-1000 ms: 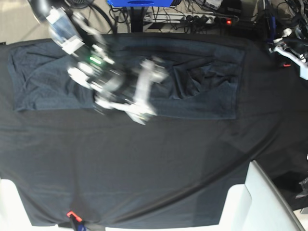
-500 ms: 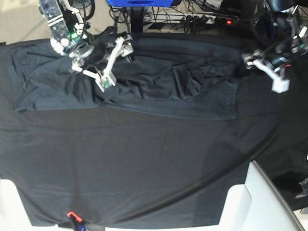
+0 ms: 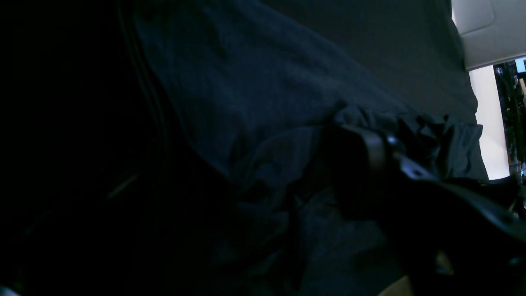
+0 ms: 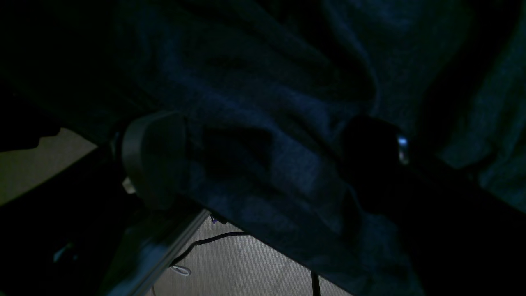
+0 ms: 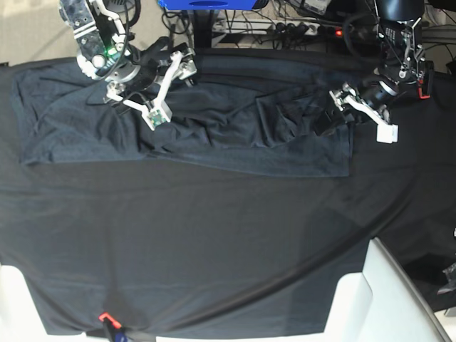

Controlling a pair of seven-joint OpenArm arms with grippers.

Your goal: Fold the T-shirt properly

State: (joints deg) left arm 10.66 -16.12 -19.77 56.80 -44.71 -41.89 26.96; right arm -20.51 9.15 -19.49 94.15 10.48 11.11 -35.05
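The dark slate T-shirt (image 5: 235, 135) lies as a wide folded band across the far half of the table, bunched in wrinkles near its right end. My right gripper (image 5: 169, 94) is down on the shirt's far part, left of the middle, its dark fingers spread. In the right wrist view the right gripper (image 4: 263, 160) stands open with shirt cloth (image 4: 254, 123) lying between the fingers. My left gripper (image 5: 356, 127) is at the shirt's right edge, fingers apart. The left wrist view shows one dark finger (image 3: 370, 164) pressed into rumpled cloth (image 3: 254, 102); the other is lost in shadow.
A black tablecloth (image 5: 214, 249) covers the whole table. White chair parts (image 5: 388, 299) stand at the near right corner. Cables and a power strip (image 5: 299, 28) run behind the far edge. A small orange clip (image 5: 105, 317) sits at the front edge.
My left arm has swung in from the right to the shirt's right edge. My right gripper went from the shirt's middle down to its far part, left of the middle, and then held there.
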